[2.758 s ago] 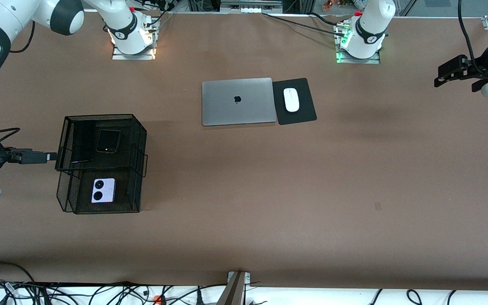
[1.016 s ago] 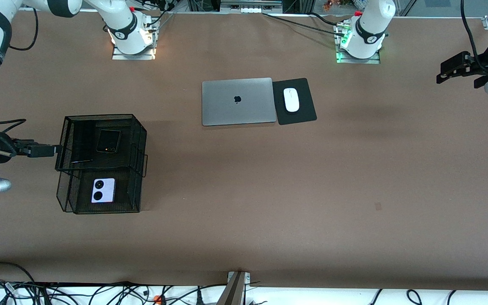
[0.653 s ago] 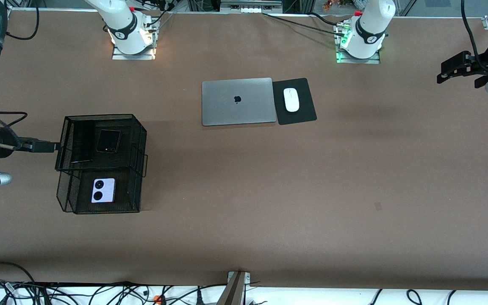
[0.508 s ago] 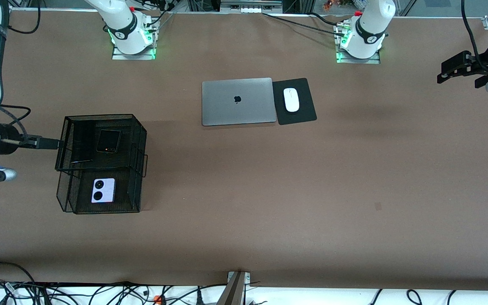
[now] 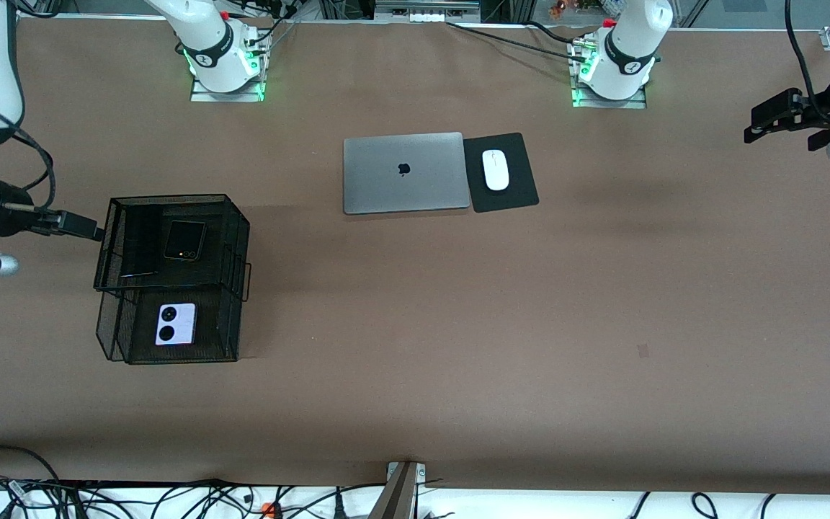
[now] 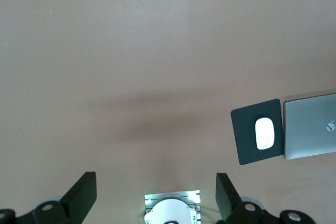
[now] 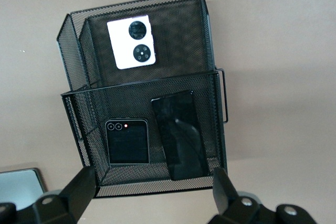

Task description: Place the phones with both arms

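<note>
Now the black mesh organiser (image 5: 170, 277) stands at about eight o'clock on the table (image 5: 458, 303), toward the right arm's end. All three phones lie inside it. The lilac-white flip phone (image 5: 176, 324) lies flat in the lower tray, the part nearer the front camera, its two black circles facing up. The squarish black flip phone (image 5: 184, 239) lies in the upper tray, and the right wrist view shows the long black slab (image 7: 179, 134) just beside it in that same tray, leaning at a slant.

The right gripper (image 5: 73, 225) hangs at nine o'clock, up in the air just off the organiser's outer edge; its fingers (image 7: 79, 188) are spread wide with nothing between them. The left gripper (image 5: 779, 119) waits at about two o'clock, over the left arm's end of the table, its fingers (image 6: 84, 192) likewise set wide apart and holding nothing.

Toward twelve o'clock lies the closed grey laptop (image 5: 405, 172), and the black mouse pad (image 5: 512, 176) touching its side carries the white mouse (image 5: 495, 170).
</note>
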### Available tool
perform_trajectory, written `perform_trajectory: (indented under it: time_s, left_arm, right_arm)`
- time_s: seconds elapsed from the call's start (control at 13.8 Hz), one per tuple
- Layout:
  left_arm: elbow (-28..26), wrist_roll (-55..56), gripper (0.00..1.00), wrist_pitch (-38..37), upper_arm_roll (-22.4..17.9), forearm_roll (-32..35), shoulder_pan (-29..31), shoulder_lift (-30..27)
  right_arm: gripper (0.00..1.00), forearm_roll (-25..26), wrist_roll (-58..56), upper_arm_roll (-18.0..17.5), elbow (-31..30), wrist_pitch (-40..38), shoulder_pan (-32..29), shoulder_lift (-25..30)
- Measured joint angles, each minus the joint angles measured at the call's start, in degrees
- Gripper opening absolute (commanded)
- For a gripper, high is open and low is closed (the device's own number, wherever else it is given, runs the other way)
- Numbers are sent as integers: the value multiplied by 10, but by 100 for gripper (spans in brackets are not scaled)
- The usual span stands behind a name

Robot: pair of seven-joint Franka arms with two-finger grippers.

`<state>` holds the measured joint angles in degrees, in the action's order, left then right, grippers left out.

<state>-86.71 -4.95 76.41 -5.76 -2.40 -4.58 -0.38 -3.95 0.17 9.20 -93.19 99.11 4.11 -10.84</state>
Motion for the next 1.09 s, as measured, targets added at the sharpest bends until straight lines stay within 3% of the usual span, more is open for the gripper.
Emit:
perform_trajectory:
  time_s: [0.22,0.44,0.65,1.09]
  left_arm:
    - [0,0,100,0,-1,0,0,0]
    - [5,0,100,0,-1,0,0,0]
    - [6,0,100,0,-1,0,0,0]
    - [6,0,100,0,-2,0,0,4]
  right_arm:
    - [100,24,0,-7,-4,22,6,22]
    - [100,34,0,-9,33,-3,18,27]
    - [100,35,1,-8,71,-54,20,35]
    - [100,16,5,-20,70,-67,-3,30]
